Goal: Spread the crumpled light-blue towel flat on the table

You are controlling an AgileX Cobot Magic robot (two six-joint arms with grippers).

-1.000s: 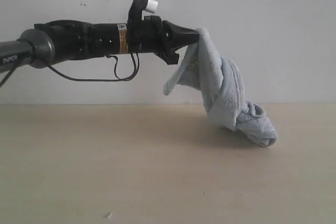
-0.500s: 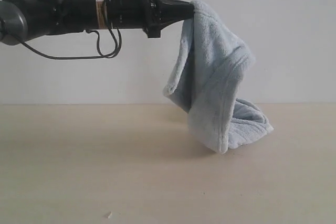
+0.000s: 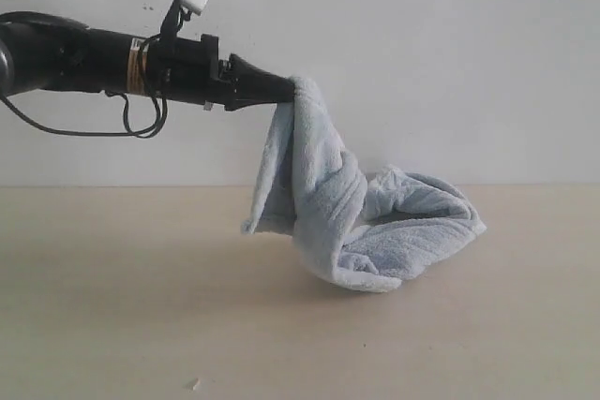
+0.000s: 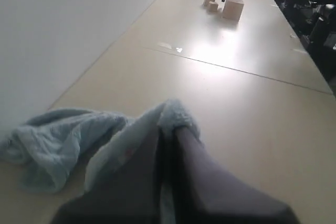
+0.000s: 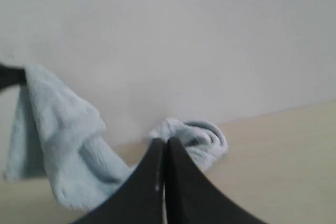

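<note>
The pale blue towel (image 3: 375, 227) hangs by one corner from my left gripper (image 3: 289, 91), which is shut on it well above the table (image 3: 141, 306). Its lower part rests in a loose folded heap on the table to the right. In the left wrist view the dark fingers (image 4: 199, 166) pinch fluffy cloth at their tips, and the rest of the towel (image 4: 58, 140) lies crumpled below. My right gripper (image 5: 164, 141) is shut on nothing, apart from the towel (image 5: 58, 124), which shows beyond it. The exterior view does not show the right gripper.
A white wall (image 3: 450, 44) stands right behind the towel. Several wooden blocks (image 4: 232, 9) sit far down the table, past a seam (image 4: 236, 69) in its surface. Dark equipment (image 4: 315, 3) stands beside that far end. A small speck (image 3: 194, 384) lies near the front.
My left gripper rose, then swung left and dipped, still holding the corner. The knotted towel unrolled, and more of it now lies on the table.
</note>
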